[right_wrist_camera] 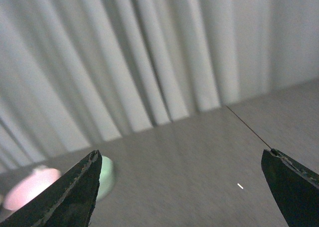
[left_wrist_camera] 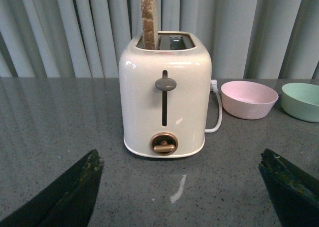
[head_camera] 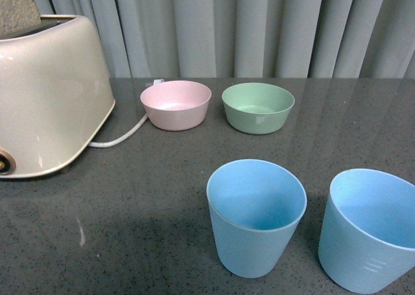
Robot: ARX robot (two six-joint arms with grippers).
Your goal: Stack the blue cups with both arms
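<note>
Two light-blue cups stand upright near the table's front in the front view: one (head_camera: 256, 217) right of centre, the other (head_camera: 369, 230) at the right edge, partly cut off. They stand apart, a small gap between them. Neither arm shows in the front view. My left gripper (left_wrist_camera: 179, 159) is open, its dark fingers (left_wrist_camera: 75, 192) wide apart with nothing between them, facing the toaster. My right gripper (right_wrist_camera: 182, 154) is open too, fingers (right_wrist_camera: 70, 194) spread over bare tabletop, and that view is blurred. No cup appears in either wrist view.
A cream toaster (head_camera: 45, 94) with a slice of bread (left_wrist_camera: 148, 20) in its slot stands at the left, its white cord (head_camera: 123, 136) trailing toward a pink bowl (head_camera: 176, 104). A green bowl (head_camera: 258, 107) sits beside it. Grey curtains hang behind the dark speckled table (head_camera: 130, 211).
</note>
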